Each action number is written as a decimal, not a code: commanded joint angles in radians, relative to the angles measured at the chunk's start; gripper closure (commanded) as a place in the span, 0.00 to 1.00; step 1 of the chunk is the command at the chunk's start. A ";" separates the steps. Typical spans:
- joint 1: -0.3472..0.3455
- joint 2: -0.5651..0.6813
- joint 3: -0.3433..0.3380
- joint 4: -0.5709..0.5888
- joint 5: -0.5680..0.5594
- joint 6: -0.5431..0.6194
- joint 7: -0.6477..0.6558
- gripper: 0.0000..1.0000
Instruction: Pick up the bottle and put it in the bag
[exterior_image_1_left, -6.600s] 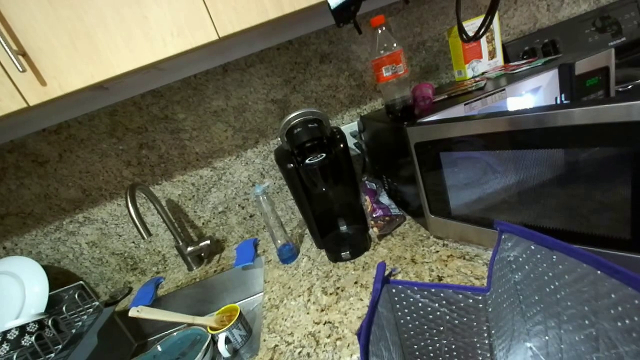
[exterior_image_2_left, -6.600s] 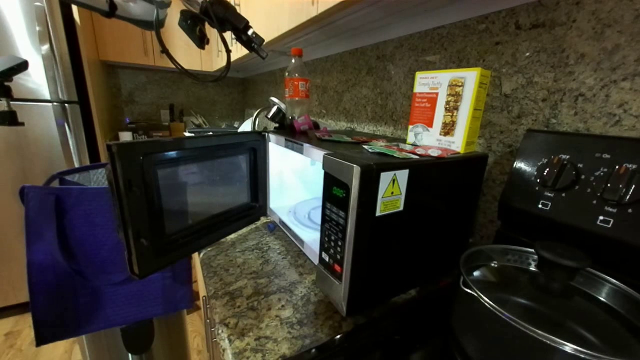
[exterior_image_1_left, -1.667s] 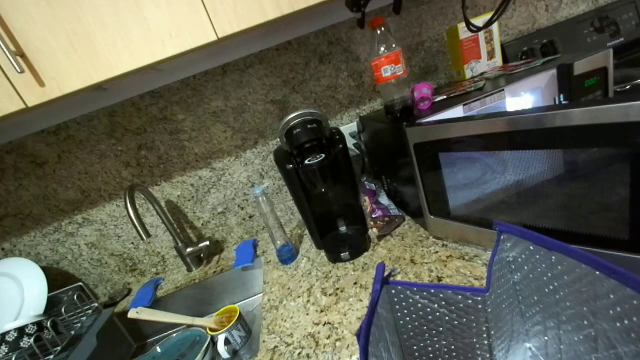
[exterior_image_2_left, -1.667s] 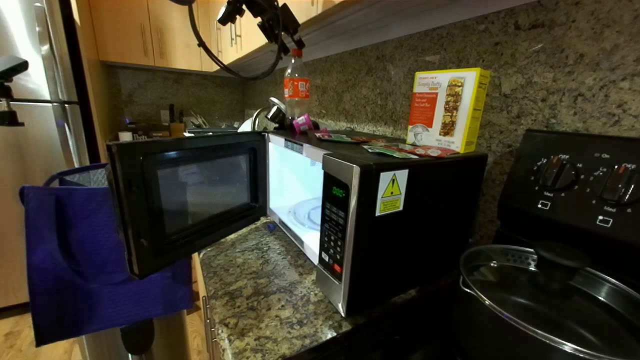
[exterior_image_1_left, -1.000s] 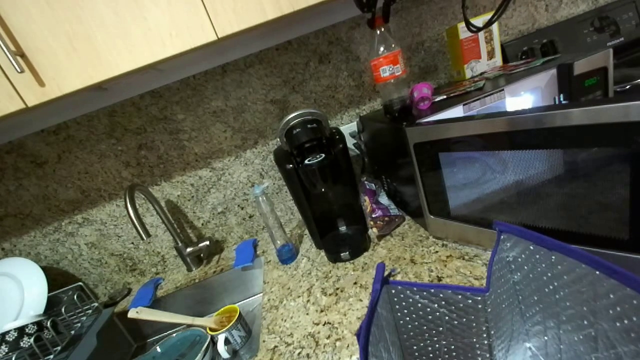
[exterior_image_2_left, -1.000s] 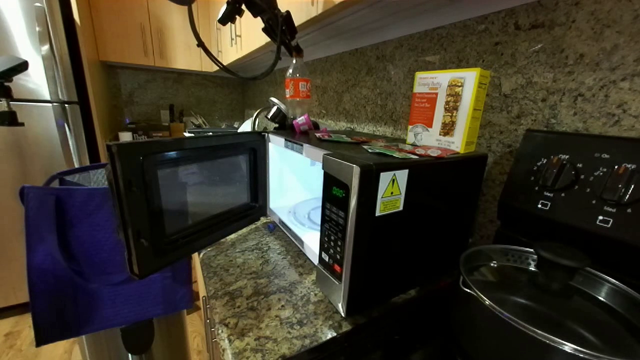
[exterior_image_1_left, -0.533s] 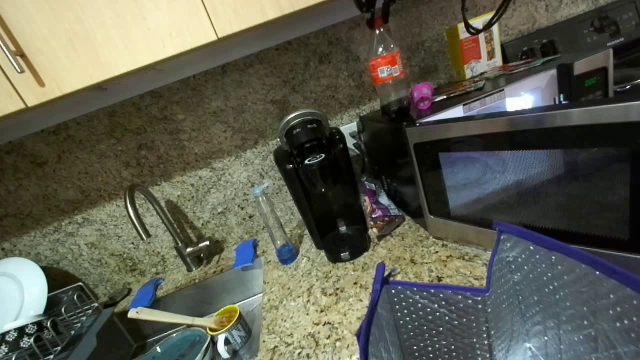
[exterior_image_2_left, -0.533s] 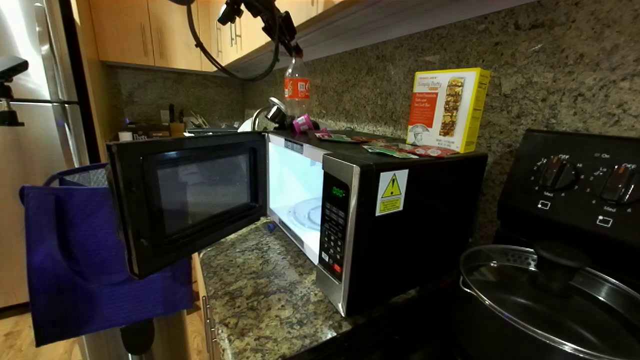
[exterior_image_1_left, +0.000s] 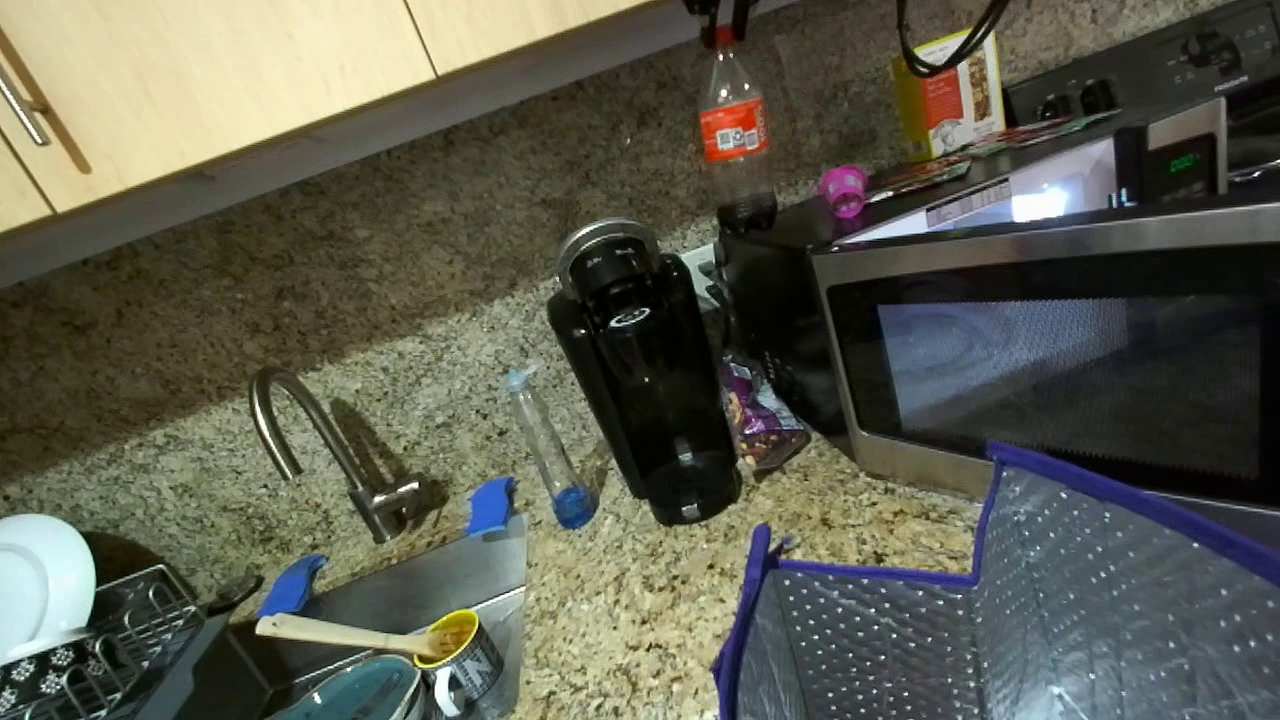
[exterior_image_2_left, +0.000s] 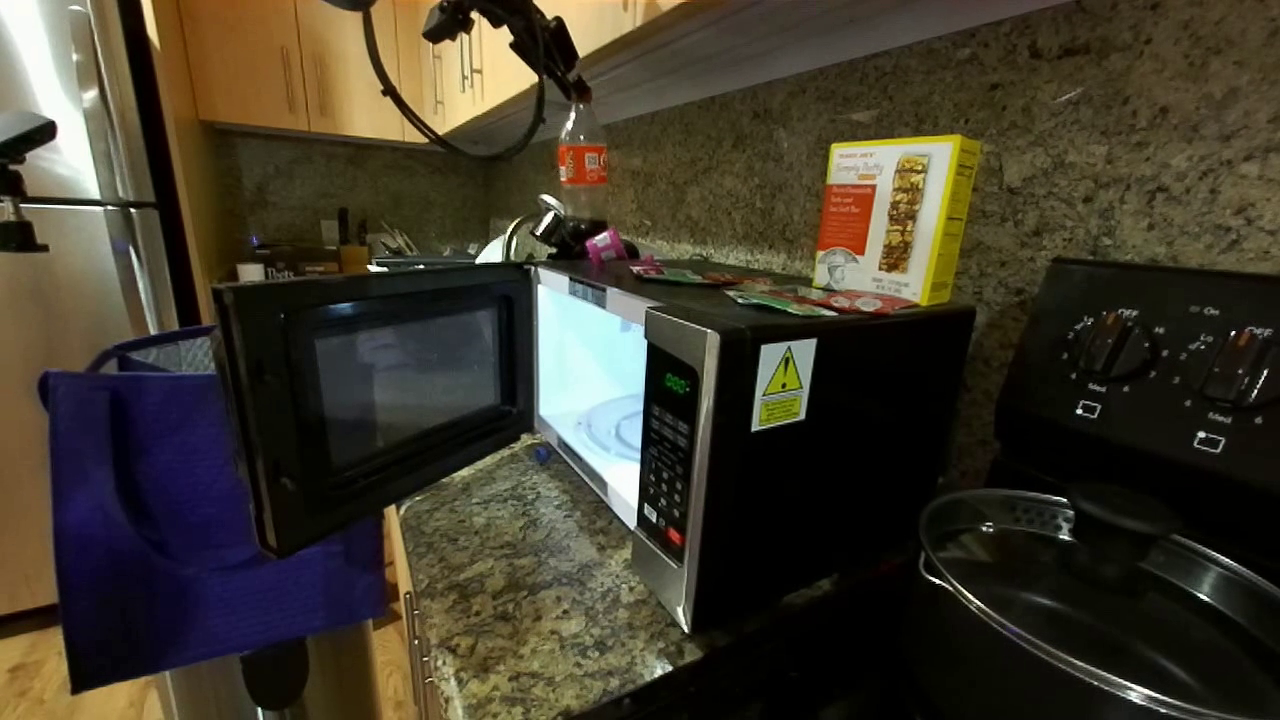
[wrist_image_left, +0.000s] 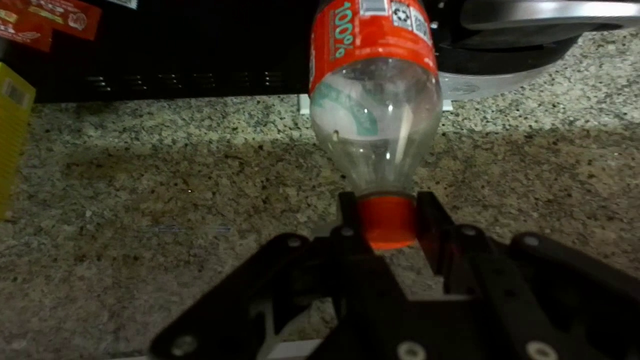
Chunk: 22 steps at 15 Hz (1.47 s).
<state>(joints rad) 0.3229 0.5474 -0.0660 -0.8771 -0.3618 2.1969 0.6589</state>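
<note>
The bottle (exterior_image_1_left: 733, 130), clear with a red label and dark cola low inside, hangs near upright by the coffee maker end of the microwave top. My gripper (wrist_image_left: 387, 212) is shut on its red cap, one black finger (wrist_image_left: 348, 212) on each side, as the wrist view shows. In an exterior view the bottle (exterior_image_2_left: 583, 165) is partly hidden low down, and whether its base clears the microwave is hard to tell. The bag (exterior_image_1_left: 880, 630) shows its silvery quilted inside and blue-purple trim at the lower right, below and in front of the microwave door.
The microwave (exterior_image_2_left: 830, 400) has its door (exterior_image_2_left: 400, 380) swung out beside the bag. On top lie a pink cup (exterior_image_1_left: 845, 190), flat packets and a yellow box (exterior_image_2_left: 895, 220). The coffee maker (exterior_image_1_left: 650, 380) stands below the bottle; cabinets (exterior_image_1_left: 220, 80) overhang.
My gripper came down to the bottle, took hold of its cap, and has since shifted it slightly up and towards the coffee maker side, away from the pink cup. The bag has not moved.
</note>
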 joint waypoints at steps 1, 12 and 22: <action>0.042 -0.100 0.008 -0.100 -0.011 0.024 0.030 0.86; 0.169 -0.419 0.075 -0.461 0.028 -0.116 -0.004 0.86; 0.130 -0.651 0.239 -0.959 0.112 -0.002 0.203 0.86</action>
<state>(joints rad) 0.5344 -0.0380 0.0769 -1.6803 -0.3017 2.1172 0.7864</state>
